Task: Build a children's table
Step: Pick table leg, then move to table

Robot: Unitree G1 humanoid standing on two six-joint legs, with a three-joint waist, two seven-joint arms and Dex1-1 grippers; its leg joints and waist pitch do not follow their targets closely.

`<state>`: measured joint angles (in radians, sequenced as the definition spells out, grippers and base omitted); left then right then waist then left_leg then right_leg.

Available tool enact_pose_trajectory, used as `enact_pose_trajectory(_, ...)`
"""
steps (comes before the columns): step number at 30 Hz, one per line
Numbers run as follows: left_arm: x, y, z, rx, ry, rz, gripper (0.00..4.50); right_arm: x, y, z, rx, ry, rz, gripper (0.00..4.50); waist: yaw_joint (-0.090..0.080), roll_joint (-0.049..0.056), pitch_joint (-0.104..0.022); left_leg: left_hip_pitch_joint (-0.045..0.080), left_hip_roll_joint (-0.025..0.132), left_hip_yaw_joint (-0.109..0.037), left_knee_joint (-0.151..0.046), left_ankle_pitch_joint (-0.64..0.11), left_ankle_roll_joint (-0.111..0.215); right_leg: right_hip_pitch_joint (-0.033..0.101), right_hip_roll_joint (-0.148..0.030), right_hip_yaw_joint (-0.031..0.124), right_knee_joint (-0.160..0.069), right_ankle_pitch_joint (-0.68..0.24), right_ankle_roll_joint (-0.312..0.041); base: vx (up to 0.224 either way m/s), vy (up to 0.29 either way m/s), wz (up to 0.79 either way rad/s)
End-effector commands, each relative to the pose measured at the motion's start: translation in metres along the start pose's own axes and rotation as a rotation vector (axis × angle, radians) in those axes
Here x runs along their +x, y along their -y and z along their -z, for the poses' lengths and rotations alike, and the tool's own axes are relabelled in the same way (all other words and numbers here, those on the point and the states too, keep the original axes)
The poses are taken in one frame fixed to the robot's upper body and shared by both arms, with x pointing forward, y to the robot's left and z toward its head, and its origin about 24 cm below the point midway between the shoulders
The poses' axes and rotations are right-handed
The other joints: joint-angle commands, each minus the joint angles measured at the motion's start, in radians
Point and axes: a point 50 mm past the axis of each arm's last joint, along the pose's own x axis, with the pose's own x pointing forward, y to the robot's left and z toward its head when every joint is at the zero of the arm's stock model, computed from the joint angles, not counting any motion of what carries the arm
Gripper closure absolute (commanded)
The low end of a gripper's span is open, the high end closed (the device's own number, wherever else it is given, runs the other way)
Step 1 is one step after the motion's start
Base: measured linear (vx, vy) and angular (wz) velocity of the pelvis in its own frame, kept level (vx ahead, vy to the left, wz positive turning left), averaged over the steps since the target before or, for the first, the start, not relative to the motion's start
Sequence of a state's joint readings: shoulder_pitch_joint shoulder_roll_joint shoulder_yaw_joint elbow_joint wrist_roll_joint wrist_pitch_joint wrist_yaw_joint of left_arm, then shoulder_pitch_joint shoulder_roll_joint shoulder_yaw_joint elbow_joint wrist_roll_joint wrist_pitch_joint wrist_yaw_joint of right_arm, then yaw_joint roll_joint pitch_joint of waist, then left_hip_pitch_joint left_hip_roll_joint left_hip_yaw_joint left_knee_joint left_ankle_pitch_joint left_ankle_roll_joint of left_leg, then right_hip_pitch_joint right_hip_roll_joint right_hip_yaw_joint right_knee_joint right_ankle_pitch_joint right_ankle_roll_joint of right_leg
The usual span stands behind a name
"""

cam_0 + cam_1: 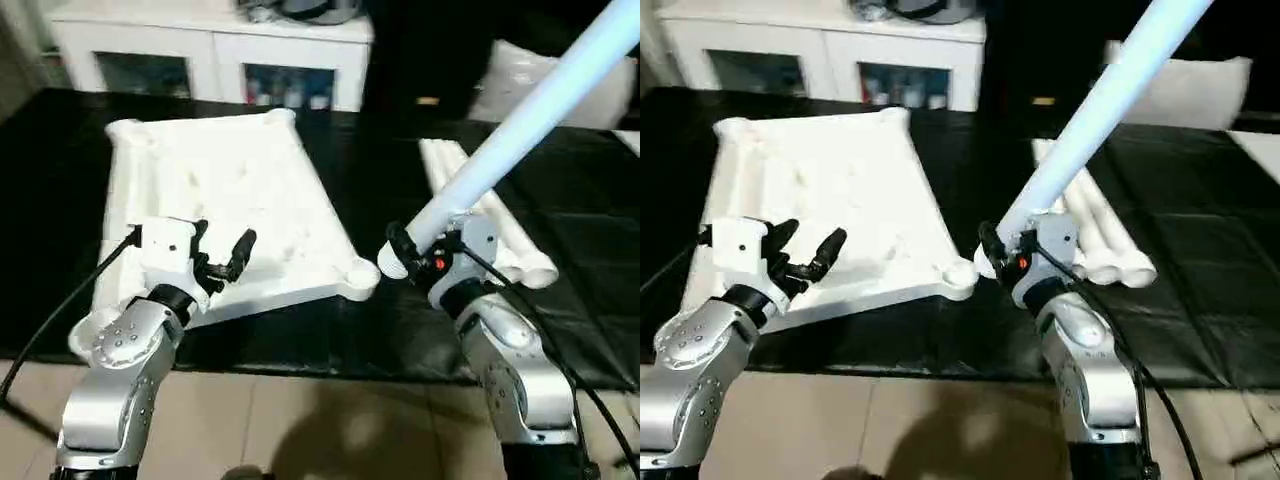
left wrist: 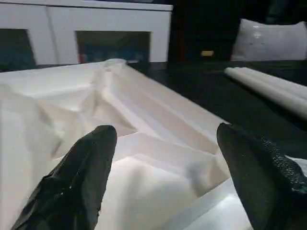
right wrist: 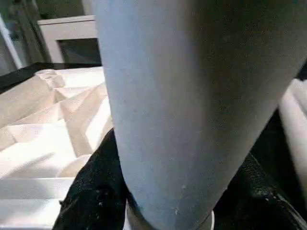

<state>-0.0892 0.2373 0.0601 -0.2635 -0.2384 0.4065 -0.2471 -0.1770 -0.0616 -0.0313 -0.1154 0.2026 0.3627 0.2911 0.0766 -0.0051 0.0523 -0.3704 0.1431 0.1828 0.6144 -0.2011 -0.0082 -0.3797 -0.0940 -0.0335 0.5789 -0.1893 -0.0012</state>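
Right end effector (image 1: 400, 252) clamps one leg (image 1: 520, 130) beside the tabletop's (image 1: 230, 200) corner socket (image 1: 358, 276); left end effector (image 1: 222, 248) spread wide, empty.

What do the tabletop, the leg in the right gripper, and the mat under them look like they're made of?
Tabletop: looks like moulded white plastic, matt to slightly glossy; ribbed underside and round corner sockets.
Leg in the right gripper: likely the same smooth white plastic, a seamless tapered tube with a soft sheen.
Mat: black, faintly shiny sheet with creases; perhaps plastic film or coated fabric, hard to tell.
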Motion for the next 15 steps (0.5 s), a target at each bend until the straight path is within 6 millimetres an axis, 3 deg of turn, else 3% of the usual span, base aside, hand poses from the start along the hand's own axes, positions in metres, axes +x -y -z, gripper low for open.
enact_pose_trajectory(1, 0.0023, 0.0036, -0.0036, 0.016, 0.012, 0.009, 0.65, -0.0010, 0.0030, -0.0012, -0.001, 0.000, 0.009, 2.61, -0.010, 0.006, -0.047, 0.026, 0.070, -0.047, -0.124, -0.463, -0.118, 0.009, -0.046, 0.031, -0.062, -0.333, -0.053, 0.000, 0.000, 0.00)
enact_pose_trajectory(4, 0.0030, 0.0046, -0.0030, 0.016, 0.008, 0.011, 0.65, -0.0013, 0.0026, 0.0001, -0.027, -0.002, 0.007, 2.61, -0.016, 0.000, -0.047, 0.024, 0.065, -0.041, -0.115, -0.448, -0.089, 0.005, -0.057, 0.036, -0.076, -0.425, -0.045, 0.000, 0.000, 0.00)
enact_pose_trajectory(6, 0.0036, 0.0054, -0.0032, 0.017, 0.008, 0.014, 0.65, -0.0012, 0.0025, 0.0005, -0.020, -0.006, 0.006, 2.61, -0.010, -0.005, -0.049, 0.014, 0.061, -0.033, -0.104, -0.376, -0.029, 0.011, -0.082, 0.047, -0.089, -0.473, -0.053, 0.000, 0.000, 0.00)
enact_pose_trajectory(7, 0.0041, 0.0061, -0.0035, 0.018, 0.008, 0.016, 0.65, -0.0011, 0.0025, 0.0010, -0.021, -0.010, 0.004, 2.61, -0.003, -0.009, -0.050, 0.005, 0.061, -0.030, -0.092, -0.311, 0.016, 0.019, -0.106, 0.061, -0.100, -0.498, -0.061, 0.000, 0.000, 0.00)
enact_pose_trajectory(8, 0.0042, 0.0064, -0.0035, 0.018, 0.008, 0.017, 0.65, -0.0012, 0.0025, 0.0012, -0.022, -0.012, 0.003, 2.61, 0.002, -0.009, -0.050, 0.001, 0.062, -0.031, -0.085, -0.279, 0.037, 0.024, -0.120, 0.068, -0.105, -0.507, -0.068, 0.000, 0.000, 0.00)
enact_pose_trajectory(9, 0.0044, 0.0068, -0.0037, 0.018, 0.009, 0.018, 0.65, -0.0012, 0.0024, 0.0016, -0.024, -0.015, 0.002, 2.61, 0.018, -0.011, -0.052, -0.011, 0.067, -0.042, -0.053, -0.196, 0.088, 0.036, -0.168, 0.096, -0.120, -0.530, -0.090, 0.000, 0.000, 0.00)
enact_pose_trajectory(10, 0.0045, 0.0069, -0.0037, 0.017, 0.009, 0.018, 0.65, -0.0013, 0.0023, 0.0016, -0.023, -0.015, 0.002, 2.61, 0.025, -0.010, -0.054, -0.015, 0.070, -0.047, -0.043, -0.171, 0.102, 0.039, -0.182, 0.103, -0.124, -0.535, -0.099, 0.000, 0.000, 0.00)
enact_pose_trajectory(11, 0.0047, 0.0073, -0.0036, 0.017, 0.008, 0.019, 0.65, -0.0011, 0.0023, 0.0012, -0.023, -0.015, 0.002, 2.61, 0.037, -0.002, -0.055, -0.018, 0.079, -0.055, -0.034, -0.141, 0.118, 0.040, -0.195, 0.111, -0.126, -0.523, -0.123, 0.000, 0.000, 0.00)
enact_pose_trajectory(12, 0.0048, 0.0075, -0.0035, 0.017, 0.008, 0.019, 0.65, -0.0011, 0.0022, 0.0011, -0.023, -0.015, 0.002, 2.61, 0.040, 0.007, -0.059, -0.009, 0.082, -0.051, -0.053, -0.128, 0.134, 0.029, -0.157, 0.090, -0.111, -0.452, -0.151, 0.000, 0.000, 0.00)
enact_pose_trajectory(13, 0.0048, 0.0076, -0.0034, 0.018, 0.007, 0.020, 0.65, -0.0010, 0.0021, 0.0010, -0.023, -0.015, 0.001, 2.61, 0.040, 0.007, -0.059, -0.009, 0.082, -0.051, -0.053, -0.128, 0.134, 0.029, -0.157, 0.090, -0.111, -0.452, -0.151, 0.041, 0.064, 0.07)
enact_pose_trajectory(14, 0.0048, 0.0077, -0.0033, 0.018, 0.007, 0.020, 0.65, -0.0011, 0.0019, 0.0010, -0.022, -0.015, 0.001, 2.61, 0.021, 0.014, -0.068, 0.017, 0.065, -0.021, -0.082, -0.072, 0.191, 0.009, -0.066, 0.039, -0.064, -0.248, -0.173, 0.036, 0.088, 0.07)
enact_pose_trajectory(15, 0.0053, 0.0081, -0.0030, 0.022, 0.005, 0.022, 0.65, -0.0011, 0.0019, 0.0011, -0.023, -0.016, 0.000, 2.61, 0.013, 0.017, -0.067, 0.031, 0.056, -0.014, -0.086, -0.051, 0.244, -0.005, -0.042, 0.019, -0.050, -0.191, -0.170, 0.036, 0.088, 0.07)
